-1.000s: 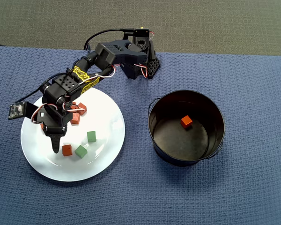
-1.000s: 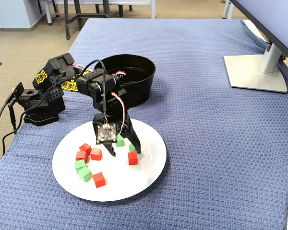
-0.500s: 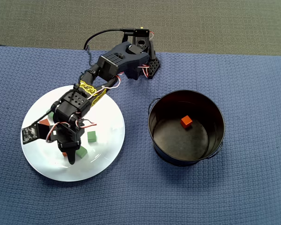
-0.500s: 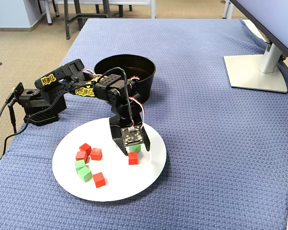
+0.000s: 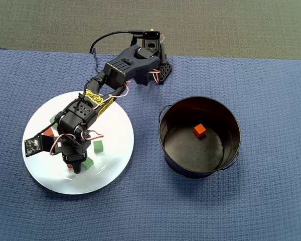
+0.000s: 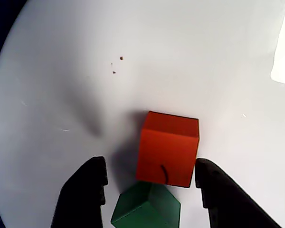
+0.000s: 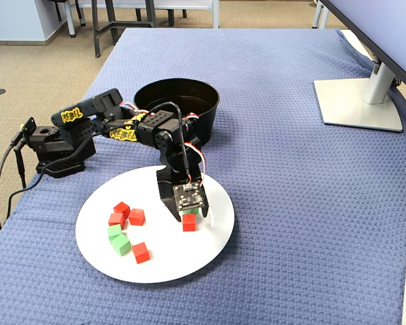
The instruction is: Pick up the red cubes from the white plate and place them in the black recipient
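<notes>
A: The red cube (image 6: 168,148) sits on the plate (image 6: 190,52), between the 2 fingers of the gripper (image 6: 149,183). The jaws stand apart, nothing clamped yet. The right finger (image 6: 213,190) is just beside the cube's side; the left finger (image 6: 88,187) has a gap.

B: What worries you?

A: The green cube (image 6: 147,206). In the wrist view it touches the red one's near edge and lies in the same gap. I judge that closing now could pinch both, or push the green one so the red twists and slips on the glossy plate.

B: Anything else close by?

A: In the fixed view, 4 more red cubes (image 7: 130,217) and 2 green ones lie in a cluster on the plate's left part, well apart from the gripper (image 7: 187,218). They should not interfere.

B: And room to move?

A: The bucket (image 5: 200,170) stands off the plate, to its right in the overhead view, with 1 red cube (image 5: 199,130) already inside. Bare blue cloth (image 5: 251,211) lies between. The risk there, I think, is the bucket's wall and wire handle: the arm needs to lift clear before swinging across.
</notes>
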Available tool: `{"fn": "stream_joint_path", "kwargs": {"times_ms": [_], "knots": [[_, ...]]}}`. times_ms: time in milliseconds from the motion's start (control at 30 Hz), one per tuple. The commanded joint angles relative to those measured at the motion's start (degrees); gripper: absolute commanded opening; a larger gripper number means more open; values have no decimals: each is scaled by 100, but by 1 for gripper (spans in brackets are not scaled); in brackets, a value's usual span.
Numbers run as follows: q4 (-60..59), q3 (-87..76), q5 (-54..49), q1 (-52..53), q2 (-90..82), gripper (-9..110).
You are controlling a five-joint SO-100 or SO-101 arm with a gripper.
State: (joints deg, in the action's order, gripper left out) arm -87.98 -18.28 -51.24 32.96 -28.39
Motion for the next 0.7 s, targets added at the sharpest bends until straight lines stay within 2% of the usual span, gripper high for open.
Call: {"fn": "stream_joint_path", "kwargs": {"times_ms": [0, 133, 267, 500, 667], "knots": [[44, 527, 149, 53, -18, 8], [70, 606, 202, 70, 26, 0], [70, 606, 615, 97, -246, 0], [-510, -229, 1582, 141, -2399, 0], [-984, -870, 2127, -519, -3981, 0]]}}
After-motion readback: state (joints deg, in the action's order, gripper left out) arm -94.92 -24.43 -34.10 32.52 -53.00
